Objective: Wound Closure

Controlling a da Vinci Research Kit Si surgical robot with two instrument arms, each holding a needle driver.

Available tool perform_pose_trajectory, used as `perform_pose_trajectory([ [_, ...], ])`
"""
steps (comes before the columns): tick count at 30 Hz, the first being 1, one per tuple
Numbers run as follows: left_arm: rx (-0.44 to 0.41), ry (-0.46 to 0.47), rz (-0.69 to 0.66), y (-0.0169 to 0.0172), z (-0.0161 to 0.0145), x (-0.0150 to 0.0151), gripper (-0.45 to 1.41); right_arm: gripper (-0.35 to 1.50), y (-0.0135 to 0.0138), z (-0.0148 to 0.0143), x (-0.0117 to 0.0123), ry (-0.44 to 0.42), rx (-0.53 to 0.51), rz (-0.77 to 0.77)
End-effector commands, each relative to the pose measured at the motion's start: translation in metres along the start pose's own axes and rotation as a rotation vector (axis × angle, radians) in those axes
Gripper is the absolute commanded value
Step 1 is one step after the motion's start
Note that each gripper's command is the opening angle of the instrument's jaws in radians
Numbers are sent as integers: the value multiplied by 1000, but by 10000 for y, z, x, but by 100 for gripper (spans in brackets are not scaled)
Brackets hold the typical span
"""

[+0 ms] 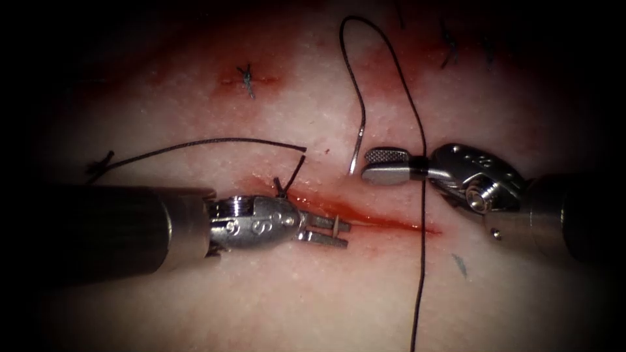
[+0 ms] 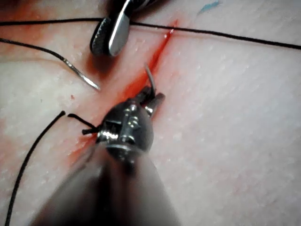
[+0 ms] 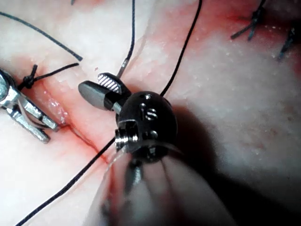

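The cut runs as a red line across the tissue. The curved needle is in the tissue: its tail stands out on the far side of the cut, and its tip rises out of the cut. My left tool comes in from the left, jaws open astride that tip, not clamped on it. My right tool hovers just right of the needle's tail, jaws open and empty. The thread arcs up from the tail, then drops past the right tool's wrist.
A tied knot with two thread tails sits at the cut's left end, and a separate thread trails left. Older stitches lie at the upper left and upper right. Red fluid stains the cut's edges. A small blue mark lies lower right.
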Motion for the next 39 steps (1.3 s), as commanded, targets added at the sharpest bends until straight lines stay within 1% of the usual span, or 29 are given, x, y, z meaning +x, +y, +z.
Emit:
perform_pose_trajectory([
  [1,-38,46,-70,7,7,7,-45,-3,0,8,-6,-4,0,-41],
  [2,-55,61,-91,10,7,12,-45,2,0,9,-6,-2,-2,-106],
  [3,-55,61,-91,10,7,12,-45,2,0,9,-6,-2,-2,-106],
  [5,-93,77,-137,16,5,21,-45,7,0,8,-6,-5,-10,-231],
  [6,-106,85,-148,18,4,25,-45,7,1,8,-5,-12,-12,-261],
  [7,-123,101,-184,21,0,31,-45,7,1,7,-5,-45,-23,-315],
  [8,-123,101,-184,21,0,31,-45,7,1,7,-5,-45,-23,-315],
  [11,-128,108,-225,27,-7,41,-45,7,3,4,-4,-90,-27,-334],
  [12,-129,114,-249,29,-11,45,-45,4,3,4,-4,-95,-27,-340],
  [14,-135,120,-281,33,-16,50,-45,-25,3,2,-5,-99,-25,-347],
  [15,-141,123,-305,37,-20,53,-45,-35,2,1,-6,-99,-24,-348],
  [16,-145,123,-318,39,-21,54,-45,-35,1,0,-7,-100,-23,-348],
  [17,-155,122,-361,46,-29,59,-45,-35,-1,0,-8,-100,-20,-355],
  [19,-156,122,-373,49,-31,62,-45,-35,-3,0,-9,-102,-17,-331],
  [22,-165,125,-388,59,-40,70,-45,-35,-8,1,-13,-117,22,-267],
  [26,-165,129,-394,68,-49,80,-45,-35,-14,3,-16,-128,27,-228],
  [29,-150,136,-360,69,-56,87,-45,-35,-17,4,-17,-134,34,-210],
  [32,-96,142,-298,67,-62,95,-45,-35,-19,3,-16,-136,34,-184],
  [36,-24,150,-198,55,-72,109,-45,-35,-20,0,-8,-139,29,-128],
  [37,22,152,-133,45,-79,118,-45,-28,-21,-3,-5,-137,17,-83],
  [38,22,152,-133,45,-79,118,-45,-28,-21,-3,-5,-137,17,-83],
  [39,45,153,-111,40,-83,123,-45,-21,-22,-4,-4,-137,12,-64],
])
